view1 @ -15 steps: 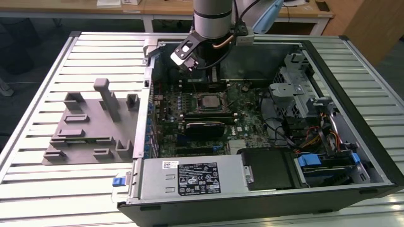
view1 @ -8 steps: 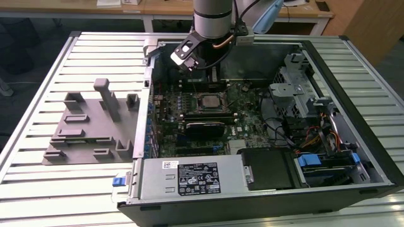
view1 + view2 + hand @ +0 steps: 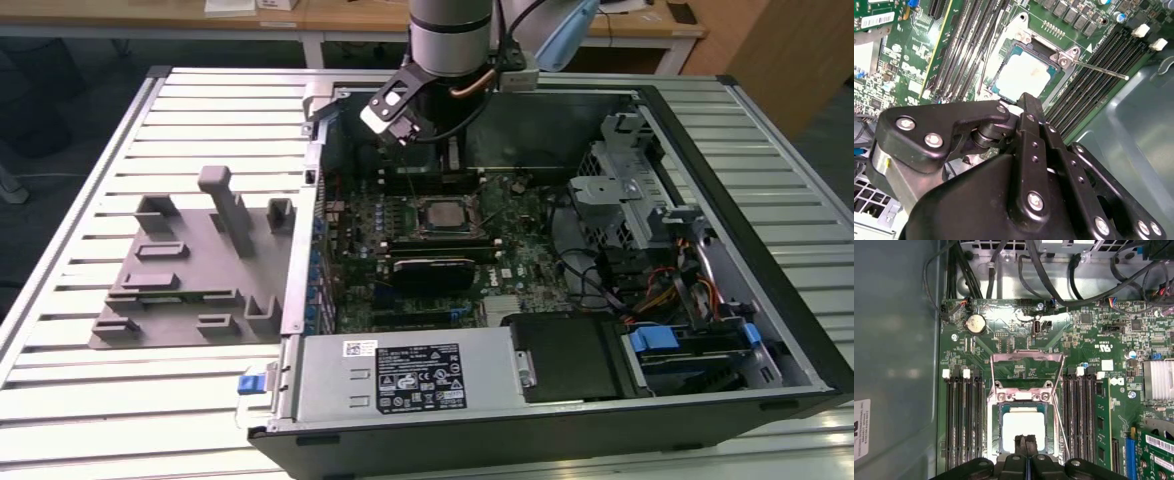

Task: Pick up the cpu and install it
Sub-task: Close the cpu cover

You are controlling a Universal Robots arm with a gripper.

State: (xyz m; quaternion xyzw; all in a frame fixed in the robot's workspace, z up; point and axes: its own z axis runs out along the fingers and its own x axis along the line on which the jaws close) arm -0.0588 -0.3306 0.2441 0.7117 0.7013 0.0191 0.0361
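Note:
The cpu (image 3: 438, 212) lies flat in the motherboard socket inside the open computer case (image 3: 747, 190). In both wrist views its pale silvery top (image 3: 1024, 426) (image 3: 1022, 75) shows square in the socket, with the metal retention frame (image 3: 1026, 360) swung up and the thin lever (image 3: 1100, 70) free. My gripper (image 3: 404, 138) hangs above the board, toward the back of the case. Its two black fingers are pressed together with nothing between them, the tips (image 3: 1026, 444) (image 3: 1026, 101) just over one edge of the cpu.
A grey plastic plate with upright blocks (image 3: 187, 270) lies on the slatted table at the exterior view's left. Memory slots (image 3: 961, 420) flank the socket. A power supply (image 3: 400, 375), drive bays (image 3: 694, 350) and cables (image 3: 1004, 260) crowd the case.

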